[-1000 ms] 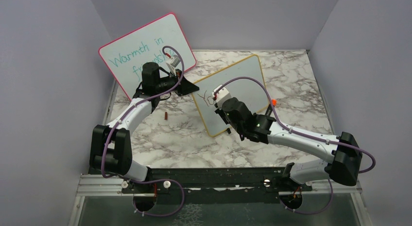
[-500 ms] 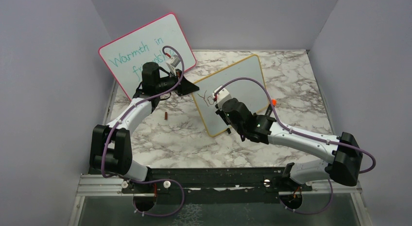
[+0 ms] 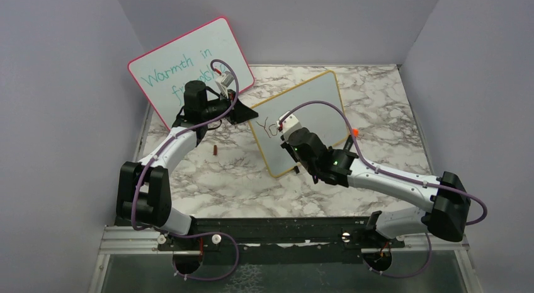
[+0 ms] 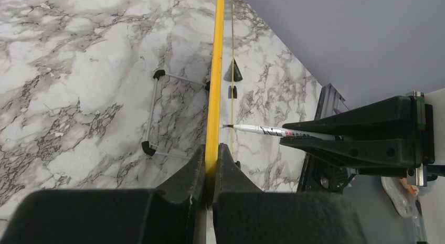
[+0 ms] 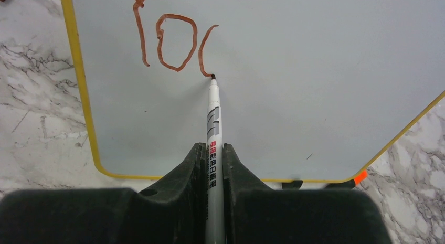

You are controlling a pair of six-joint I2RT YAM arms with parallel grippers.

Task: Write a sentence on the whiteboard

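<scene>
Grey walls (image 3: pixel 63 129) close round the marble counter (image 3: pixel 390 110). The whiteboard (image 3: pixel 318 97) stands tilted, bare marble running from its right edge to the wall. Left jaws clench its yellow frame (image 4: pixel 214 71); right jaws grasp a marker (image 5: pixel 212 113), tip on the sentence (image 5: pixel 173 42), apparently only "Yo" and a curve.

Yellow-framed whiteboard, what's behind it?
In the left wrist view, a thin wire stand with black tips rests on the marble table behind the whiteboard. From above, the board covers that stand.
</scene>
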